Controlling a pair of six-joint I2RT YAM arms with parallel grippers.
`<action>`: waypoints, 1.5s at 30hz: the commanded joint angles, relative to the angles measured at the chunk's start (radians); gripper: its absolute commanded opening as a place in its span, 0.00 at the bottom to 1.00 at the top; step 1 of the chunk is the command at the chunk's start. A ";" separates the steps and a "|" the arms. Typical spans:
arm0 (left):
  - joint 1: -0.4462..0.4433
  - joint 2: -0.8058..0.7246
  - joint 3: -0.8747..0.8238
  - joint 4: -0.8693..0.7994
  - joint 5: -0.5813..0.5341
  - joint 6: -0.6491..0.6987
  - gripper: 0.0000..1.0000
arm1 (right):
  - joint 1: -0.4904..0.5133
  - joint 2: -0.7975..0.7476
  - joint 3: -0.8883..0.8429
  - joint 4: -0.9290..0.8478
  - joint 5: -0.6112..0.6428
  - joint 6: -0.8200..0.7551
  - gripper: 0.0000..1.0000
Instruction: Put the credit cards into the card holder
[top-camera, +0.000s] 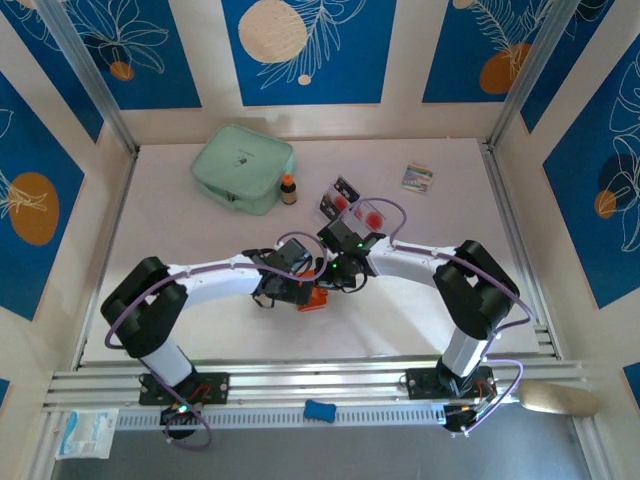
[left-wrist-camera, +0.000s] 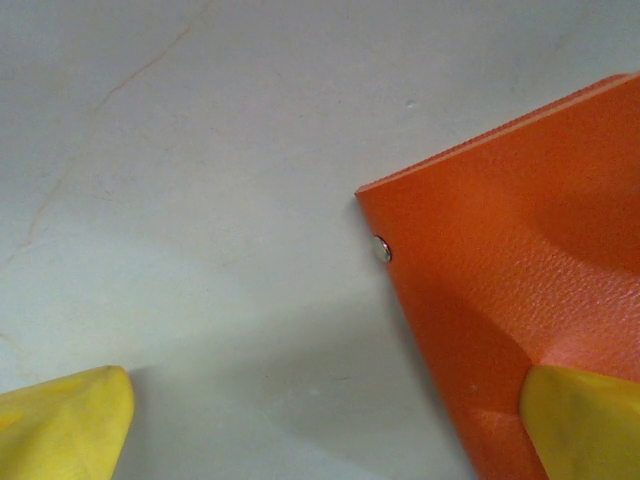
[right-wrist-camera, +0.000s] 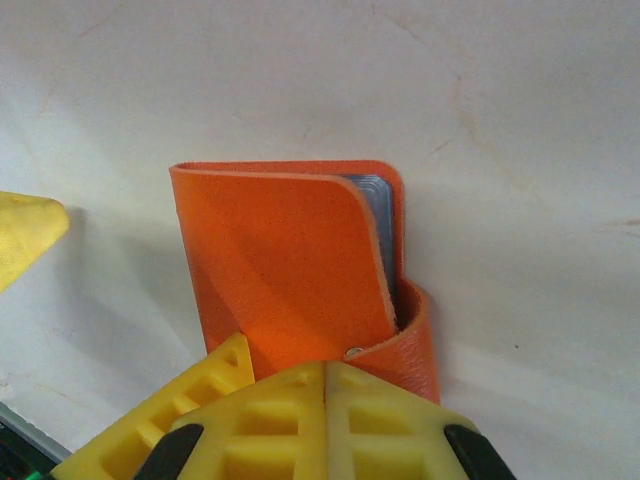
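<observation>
Top external | card holder (top-camera: 314, 298) on table (top-camera: 220, 330) centre, between both arms | credit cards (top-camera: 356, 205) inside it | left gripper (left-wrist-camera: 325, 390) spread wide, one finger over holder | right gripper (right-wrist-camera: 325, 372) pinched closed at holder's edge | loading judged begun

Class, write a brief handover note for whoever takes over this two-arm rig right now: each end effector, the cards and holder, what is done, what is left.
Left end effector: open, one finger over the card holder.
Right end effector: shut at the holder's near edge; whether it pinches it is unclear.
Credit cards: in the card holder, in neither end effector.
Done: holder's flap stands partly open, grey inside showing.
Left: finish seating those cards in the holder.
</observation>
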 joint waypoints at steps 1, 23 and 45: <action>-0.006 0.063 -0.044 -0.079 -0.036 0.024 1.00 | 0.015 0.023 -0.002 0.012 -0.040 0.017 0.00; -0.002 0.005 0.027 -0.120 -0.022 0.024 1.00 | -0.001 0.005 -0.070 0.046 -0.030 0.050 0.00; 0.000 0.058 -0.047 -0.072 -0.023 0.013 1.00 | -0.034 -0.029 -0.003 0.038 -0.051 0.045 0.00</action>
